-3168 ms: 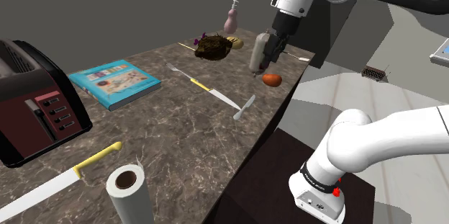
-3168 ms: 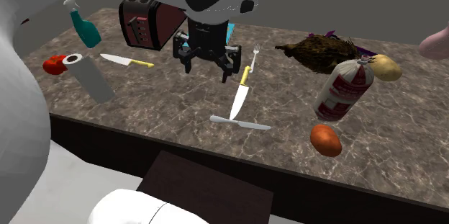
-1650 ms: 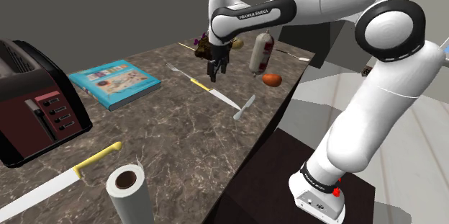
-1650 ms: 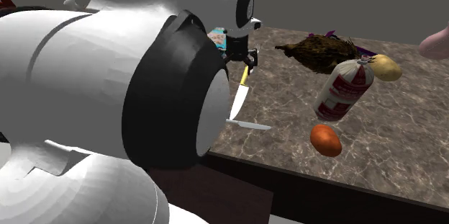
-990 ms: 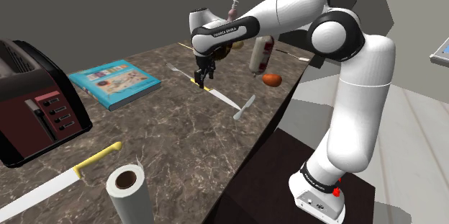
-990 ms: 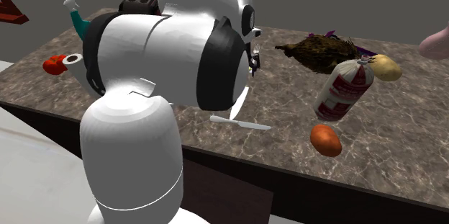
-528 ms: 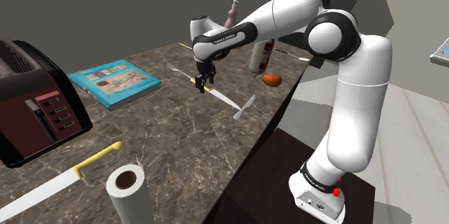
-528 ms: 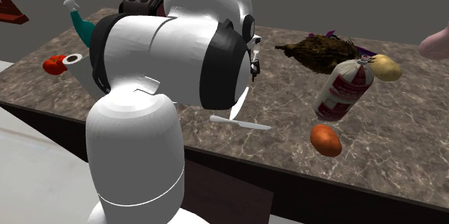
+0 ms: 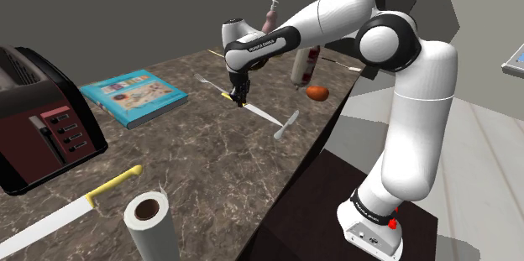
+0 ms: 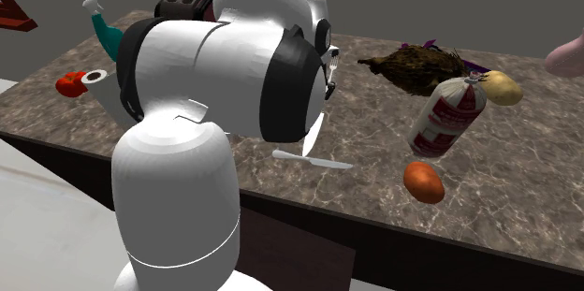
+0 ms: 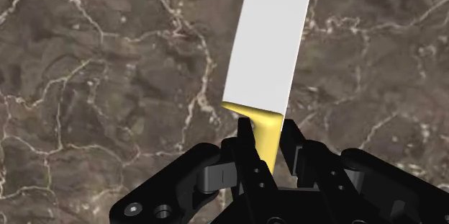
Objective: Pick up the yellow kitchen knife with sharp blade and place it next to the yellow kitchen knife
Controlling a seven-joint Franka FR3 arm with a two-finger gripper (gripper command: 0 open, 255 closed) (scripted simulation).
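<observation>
Presently, the white arm [image 9: 403,91] is reaching from its stand at the shoulder view's lower right, up and over to the left, above a dark marbled countertop [image 9: 210,167]. The black gripper [image 11: 265,142] is pointing down at the stone. It is gripping the sharp knife [image 11: 270,42] at a narrow opening, with its fingers [image 11: 243,143] pressing the yellow handle from both sides, just behind the blade.

The knife is lying flat on the far right part of the counter in the shoulder view. Its blade is showing broad, plain white and straight-edged, with a curved yellow collar at the heel. The blade is pointing toward the counter's right edge, with its tip just beside a table knife [image 9: 285,123].

Counted, largest first:
- One dark red toaster [image 9: 38,117] is standing at the left.
- One teal book [image 9: 134,96] is lying beyond it.
- One paper roll [image 9: 151,221] is standing upright at the near edge.
- Two yellow-handled kitchen knives are present. The second knife [image 9: 71,211] is lying just left of the roll, well apart from the first.
- One table knife is present.
- One fork [image 9: 204,80] is lying just beyond the gripper.
</observation>
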